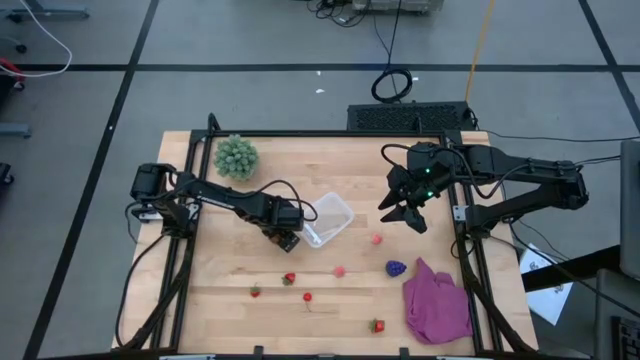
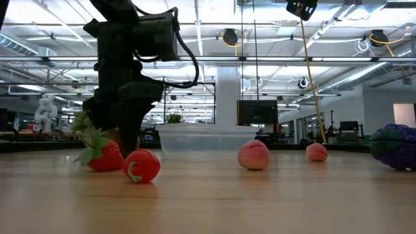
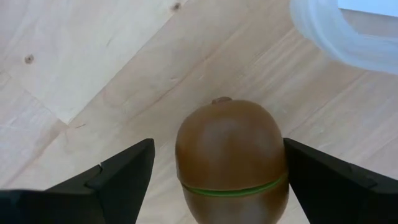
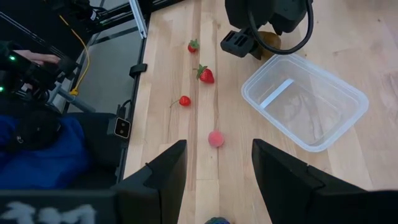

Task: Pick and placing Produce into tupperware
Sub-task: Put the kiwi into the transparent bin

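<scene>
Brown and smooth, the toy kiwi (image 3: 231, 158) sits on the wooden table (image 1: 220, 300) just beside the clear tub (image 1: 328, 219), right between the spread fingers of the left claw (image 3: 217, 180), which is open around it and not yet touching. It looks hard, light and a bit slippery, so a squeeze across its widest middle, near the green seam, seems safest. Over on the other side, the right claw (image 4: 214, 177) hovers open above the table.
</scene>
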You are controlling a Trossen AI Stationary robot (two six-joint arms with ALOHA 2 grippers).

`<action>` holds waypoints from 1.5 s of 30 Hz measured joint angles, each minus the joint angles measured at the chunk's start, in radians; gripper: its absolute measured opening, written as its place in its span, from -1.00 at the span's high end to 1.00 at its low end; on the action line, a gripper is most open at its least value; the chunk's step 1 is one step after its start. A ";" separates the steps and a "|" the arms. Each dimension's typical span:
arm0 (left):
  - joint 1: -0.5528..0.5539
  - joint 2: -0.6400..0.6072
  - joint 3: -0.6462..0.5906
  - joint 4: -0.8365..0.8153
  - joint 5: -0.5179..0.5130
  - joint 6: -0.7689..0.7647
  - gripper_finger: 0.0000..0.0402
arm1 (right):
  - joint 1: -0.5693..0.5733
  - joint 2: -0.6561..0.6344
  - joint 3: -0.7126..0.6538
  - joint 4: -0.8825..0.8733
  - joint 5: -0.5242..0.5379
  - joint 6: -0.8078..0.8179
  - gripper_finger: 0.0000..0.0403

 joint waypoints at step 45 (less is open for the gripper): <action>0.008 -0.006 0.000 -0.004 0.104 0.030 -0.25 | 0.000 0.000 0.000 0.005 0.000 0.000 0.14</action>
